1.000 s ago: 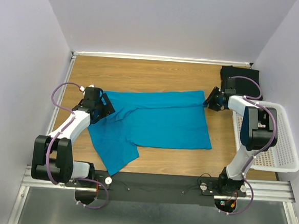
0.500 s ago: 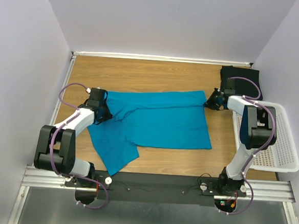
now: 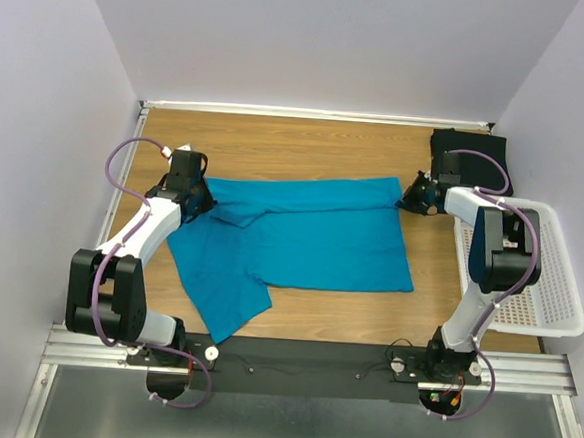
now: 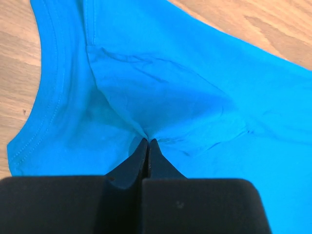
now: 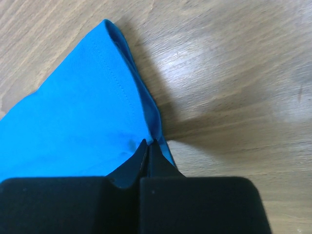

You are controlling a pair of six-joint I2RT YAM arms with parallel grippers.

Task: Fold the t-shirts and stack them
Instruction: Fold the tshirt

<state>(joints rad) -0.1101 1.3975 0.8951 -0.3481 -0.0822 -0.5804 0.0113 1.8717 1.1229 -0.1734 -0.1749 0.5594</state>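
Note:
The teal-blue t-shirt (image 3: 301,238) lies spread across the middle of the wooden table. My left gripper (image 3: 201,201) is shut on a pinch of its cloth (image 4: 161,97) near the collar, at the shirt's far left. My right gripper (image 3: 410,197) is shut on the shirt's hemmed far right corner (image 5: 122,73), right at its edge. A black t-shirt (image 3: 467,151) sits folded in the far right corner of the table, partly hidden behind my right arm.
A white perforated basket (image 3: 538,286) stands at the right edge of the table (image 3: 277,143), beside my right arm. White walls close in the back and both sides. A metal rail (image 3: 312,359) runs along the near edge.
Both grippers have closed on the teal-blue shirt. My left gripper has shifted a little toward the far side, pulling the cloth near the collar up into a pinch. My right gripper has barely moved.

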